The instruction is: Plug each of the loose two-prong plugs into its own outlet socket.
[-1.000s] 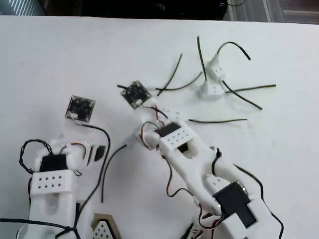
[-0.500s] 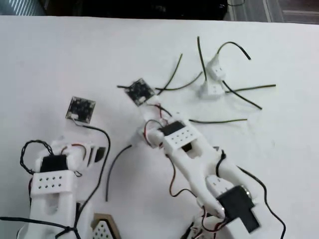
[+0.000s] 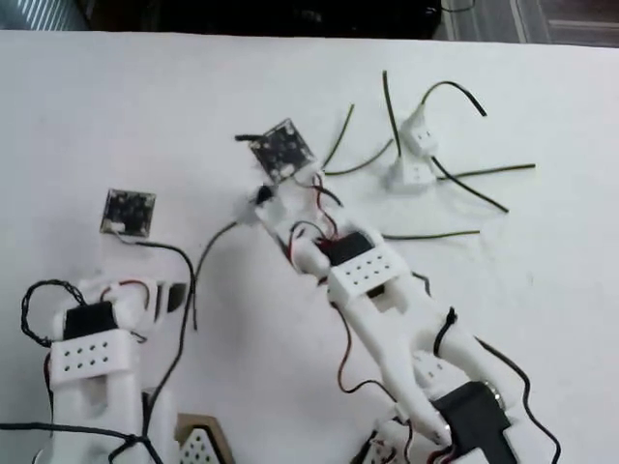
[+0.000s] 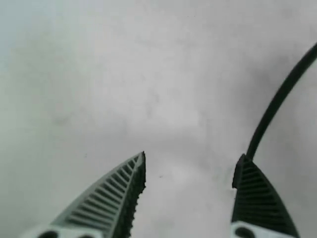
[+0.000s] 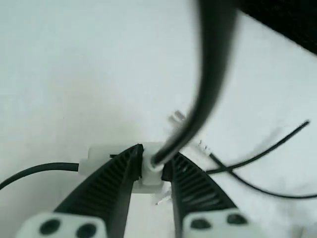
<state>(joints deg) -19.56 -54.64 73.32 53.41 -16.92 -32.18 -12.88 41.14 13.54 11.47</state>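
Note:
My right gripper (image 3: 259, 201) (image 5: 151, 166) sits left of the table's middle, shut on a small white two-prong plug (image 5: 148, 174). An outlet socket's black cord (image 3: 208, 253) trails from there toward the left arm. In the right wrist view the plug's own black cord (image 5: 210, 74) rises from between the fingers. At them lies a white outlet socket body (image 5: 99, 161). White outlet sockets (image 3: 410, 155) stand at the back right with black cords in them. My left gripper (image 3: 172, 296) (image 4: 190, 173) is open at the front left over bare table, a black cord (image 4: 277, 104) beside one finger.
Several loose black cords (image 3: 426, 234) fan out around the sockets at the back right. The table's (image 3: 116, 106) far left and far right are bare white surface. A brown-edged object (image 3: 198, 440) sits at the front edge between the arms.
The right arm has moved away from the front edge and leftward with the plug, dragging an outlet socket's cord along. The left arm has shifted a little to the left.

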